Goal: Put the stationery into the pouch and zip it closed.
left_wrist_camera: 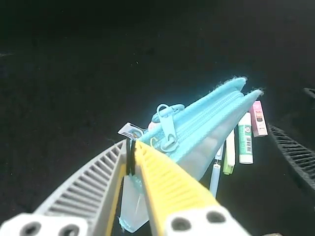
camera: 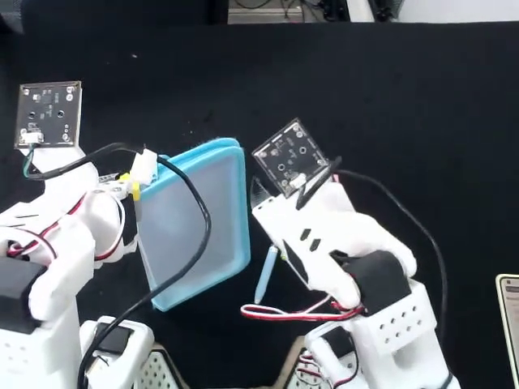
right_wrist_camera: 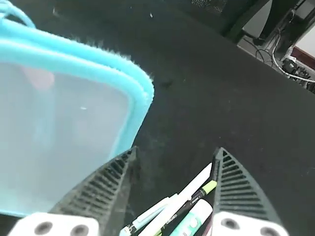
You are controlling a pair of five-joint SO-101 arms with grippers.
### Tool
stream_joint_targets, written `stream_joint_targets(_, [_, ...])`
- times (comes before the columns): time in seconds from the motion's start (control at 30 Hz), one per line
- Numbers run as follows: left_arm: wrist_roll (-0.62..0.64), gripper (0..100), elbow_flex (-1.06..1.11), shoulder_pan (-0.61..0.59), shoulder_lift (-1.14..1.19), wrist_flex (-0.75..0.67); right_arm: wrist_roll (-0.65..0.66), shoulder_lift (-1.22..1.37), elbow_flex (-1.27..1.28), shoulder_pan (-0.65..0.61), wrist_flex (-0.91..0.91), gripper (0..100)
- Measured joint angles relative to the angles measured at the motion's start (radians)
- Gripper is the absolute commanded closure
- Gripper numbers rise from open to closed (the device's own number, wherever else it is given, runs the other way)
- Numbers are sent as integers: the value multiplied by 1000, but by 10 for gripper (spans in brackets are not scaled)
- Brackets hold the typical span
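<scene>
A light-blue pouch (camera: 212, 207) with a translucent side lies between the two arms. My left gripper (left_wrist_camera: 130, 145) is shut on the pouch's corner edge, close to the zipper pull (left_wrist_camera: 167, 127); from above it sits at the pouch's left side (camera: 134, 188). The pouch (left_wrist_camera: 211, 118) looks zipped along its top. Beside it lie a blue pen (left_wrist_camera: 215, 174), a highlighter (left_wrist_camera: 229, 151), a white-and-green stick (left_wrist_camera: 245, 137) and a pink eraser (left_wrist_camera: 258, 118). My right gripper (right_wrist_camera: 176, 153) stands open over the pens (right_wrist_camera: 170, 209), next to the pouch (right_wrist_camera: 64, 123). The blue pen (camera: 265, 275) pokes out under the right arm.
A black cable (camera: 195, 212) from the left arm drapes across the pouch. The right gripper's dark ribbed finger (left_wrist_camera: 295, 157) shows just past the stationery. A white object (camera: 509, 324) sits at the table's right edge. The black table stretches open toward the back.
</scene>
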Motion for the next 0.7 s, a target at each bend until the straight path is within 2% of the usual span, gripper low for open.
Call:
stream_joint_targets(0.1, [-2,970,26,0,-2,-8,-18,2,-57,0,-2,758])
stream_joint_targets(0.3, [-3,968,75,-2,-5,-11,-95,169,-304,0,173,756])
stream_joint_targets(0.47, [-26,970,91,-2,-5,-11,40,253,-367,-44,204,758])
stream_joint_targets(0.53, [-60,970,94,-2,-6,-11,41,253,-431,-46,207,758])
stream_joint_targets(0.7, [-81,970,94,114,-44,-11,-143,252,-499,-31,196,758])
